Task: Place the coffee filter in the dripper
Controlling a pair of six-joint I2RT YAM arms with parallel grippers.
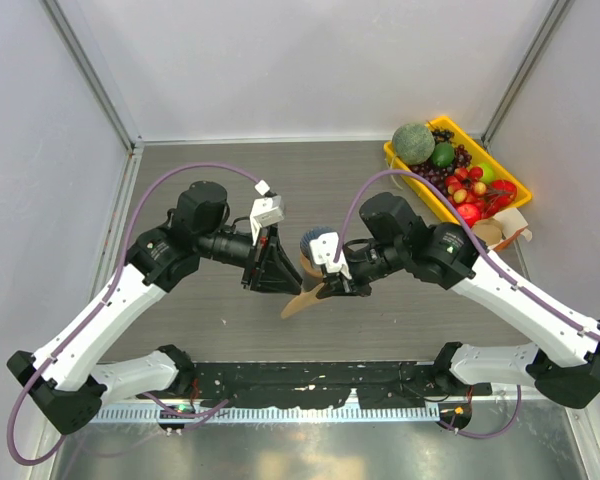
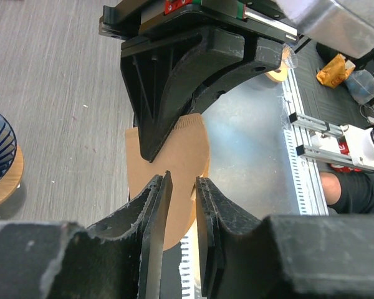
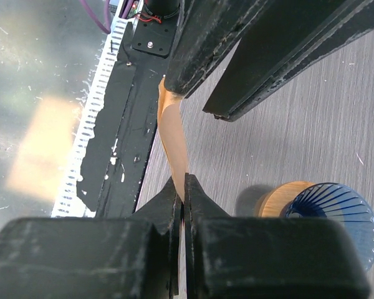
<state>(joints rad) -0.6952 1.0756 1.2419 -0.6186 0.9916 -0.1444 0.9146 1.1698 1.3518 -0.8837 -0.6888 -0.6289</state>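
The tan paper coffee filter [image 1: 302,302] hangs above the table, pinched at one edge by my right gripper [image 1: 330,287]. In the right wrist view the right gripper [image 3: 184,179] is shut on the filter [image 3: 173,137]. The dark blue ribbed dripper [image 1: 317,238] stands on an orange-brown round base [image 1: 308,264] just behind both grippers; it also shows in the right wrist view [image 3: 333,208]. My left gripper [image 1: 272,268] is open with a narrow gap, its tips [image 2: 182,177] right at the filter [image 2: 181,146]. I cannot tell whether the paper lies between its fingers.
A yellow tray [image 1: 398,163] of fruit stands at the back right, with an open box of tan paper filters beside it. A black rail [image 1: 310,385] runs along the near edge. Grey walls close in the table.
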